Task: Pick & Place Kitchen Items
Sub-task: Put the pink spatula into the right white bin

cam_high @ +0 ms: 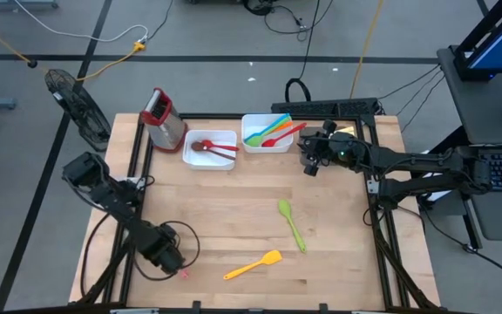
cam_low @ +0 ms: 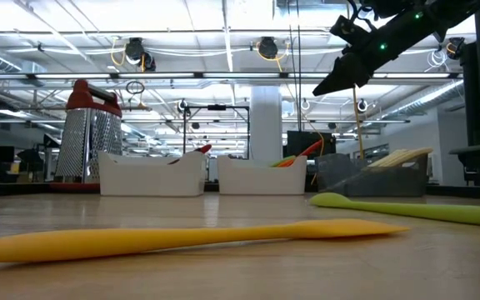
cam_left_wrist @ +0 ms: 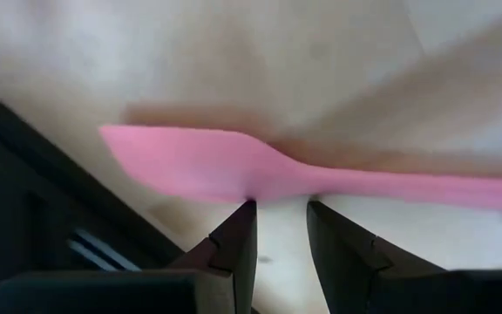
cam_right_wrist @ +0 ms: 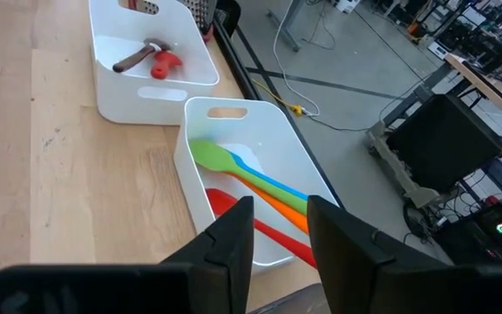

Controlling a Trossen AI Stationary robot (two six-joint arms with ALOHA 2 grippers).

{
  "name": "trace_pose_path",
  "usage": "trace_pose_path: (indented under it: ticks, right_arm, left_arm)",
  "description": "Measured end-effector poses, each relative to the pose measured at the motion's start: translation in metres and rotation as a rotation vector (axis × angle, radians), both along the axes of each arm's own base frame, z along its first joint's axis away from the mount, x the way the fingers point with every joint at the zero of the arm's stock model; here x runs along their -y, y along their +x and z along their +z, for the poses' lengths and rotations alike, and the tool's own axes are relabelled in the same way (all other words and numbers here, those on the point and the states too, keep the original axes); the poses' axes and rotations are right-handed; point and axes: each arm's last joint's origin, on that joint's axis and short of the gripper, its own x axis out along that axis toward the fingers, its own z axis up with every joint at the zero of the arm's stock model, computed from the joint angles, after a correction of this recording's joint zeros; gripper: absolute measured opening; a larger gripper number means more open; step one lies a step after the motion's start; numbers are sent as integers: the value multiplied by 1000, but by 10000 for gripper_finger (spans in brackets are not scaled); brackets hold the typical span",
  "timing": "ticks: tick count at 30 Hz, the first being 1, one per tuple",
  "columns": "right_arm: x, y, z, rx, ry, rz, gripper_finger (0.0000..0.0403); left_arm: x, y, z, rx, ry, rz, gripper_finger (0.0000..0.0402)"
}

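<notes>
High view: we see two white bins at the table's far edge. The left bin (cam_high: pixel 209 150) holds a brown spoon (cam_high: pixel 200 146) and a red utensil (cam_high: pixel 220 151); the right bin (cam_high: pixel 267 133) holds green (cam_right_wrist: pixel 220 161), blue (cam_right_wrist: pixel 268 184), orange (cam_right_wrist: pixel 288 208) and red (cam_right_wrist: pixel 264 228) utensils lying side by side. A red-topped metal grater (cam_high: pixel 161 119) stands just beside the left bin. Loose on the wood we have a green spoon (cam_high: pixel 291 224) and a yellow spatula (cam_high: pixel 254 265). The right gripper (cam_high: pixel 310 155) hangs just to the right of the right bin, fingers slightly parted, holding nothing. The left gripper (cam_high: pixel 174 262) sits at the near left corner, fingers parted at a pink spatula (cam_left_wrist: pixel 303 174); we cannot tell if it grips it. No readable writing or labels anywhere.
</notes>
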Motion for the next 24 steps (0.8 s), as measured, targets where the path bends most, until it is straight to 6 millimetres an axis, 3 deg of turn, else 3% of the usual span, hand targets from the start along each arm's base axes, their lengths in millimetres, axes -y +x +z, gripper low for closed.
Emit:
trace_pose_path:
  ticks: [9, 24]
  right_arm:
    - [0, 0, 0, 0, 0, 0, 105]
    - [0, 0, 0, -1, 0, 1, 105]
  left_arm:
    - [-21, 7, 0, -21, 125, 77, 111]
    - [-53, 36, 2, 111, 285, 172, 110]
